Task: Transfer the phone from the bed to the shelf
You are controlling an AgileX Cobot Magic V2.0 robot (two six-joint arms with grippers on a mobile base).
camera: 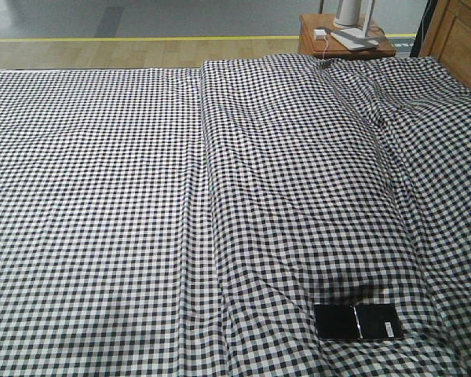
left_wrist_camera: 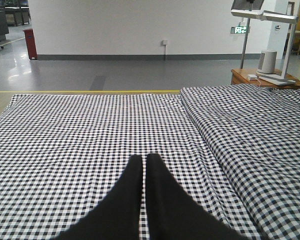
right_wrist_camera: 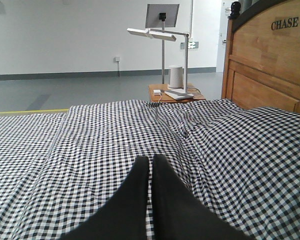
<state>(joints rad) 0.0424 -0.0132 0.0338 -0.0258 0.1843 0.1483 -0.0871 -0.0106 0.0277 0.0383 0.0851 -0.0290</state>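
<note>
A wide bed (camera: pixel 102 196) in black-and-white check fills the foreground, with grey floor beyond. The left gripper (left_wrist_camera: pixel 144 159) hangs low over the flat cover, its black fingers pressed together and empty. The right gripper (right_wrist_camera: pixel 151 160) is likewise closed on nothing, with a side table (right_wrist_camera: pixel 156 89) far ahead and a wooden headboard (right_wrist_camera: pixel 260 65) to its right. The phone (camera: pixel 357 321) lies flat on the cover, low on the right in the front view. Its place relative to either gripper cannot be told.
</note>
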